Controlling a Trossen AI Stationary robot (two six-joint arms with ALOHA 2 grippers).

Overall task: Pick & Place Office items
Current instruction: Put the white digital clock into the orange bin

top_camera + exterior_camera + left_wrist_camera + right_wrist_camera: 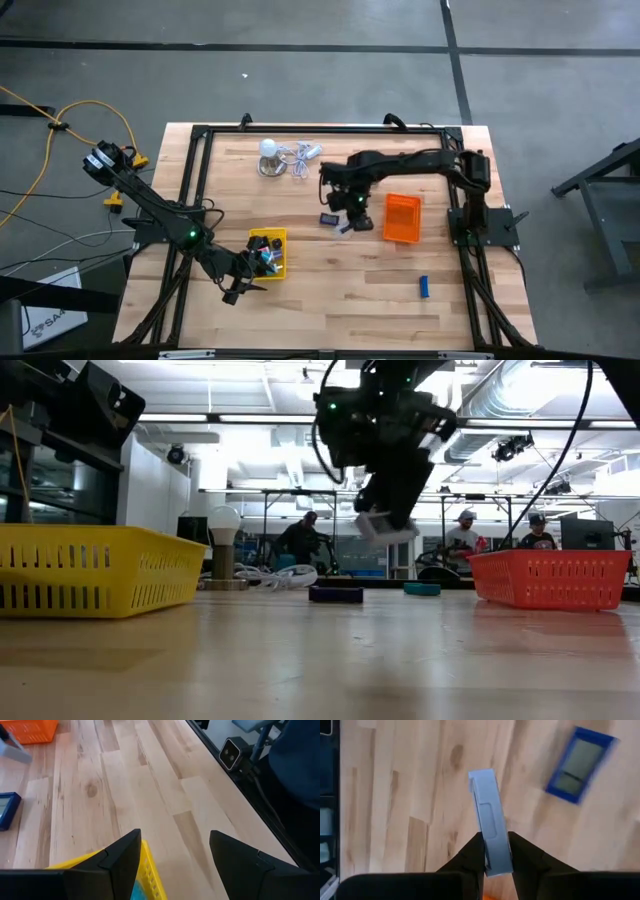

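My right gripper [496, 851] is pinched tight on a flat pale grey-white block [490, 820], one of the office items, and holds it lifted clear of the wooden table [340, 290]; in the low view the block [385, 526] hangs tilted below the fingers, well above the boards. Just beside that gripper [347, 222], toward the right arm's base, sits the orange tray [402, 218], and on the gripper's other side a dark blue-framed flat item [329, 218] lies on the table, seen under the wrist as a blue rectangle with a grey face [579, 764]. Another blue item [424, 287] lies well apart, beyond the orange tray toward the table's near edge. My left gripper [172, 857] waits with its fingers spread wide and nothing between them, hovering over the edge of the yellow tray [280, 240], which holds several small items [266, 253]. A white dome-shaped lamp [269, 152] with its pale cord [298, 158] stands at the far side.
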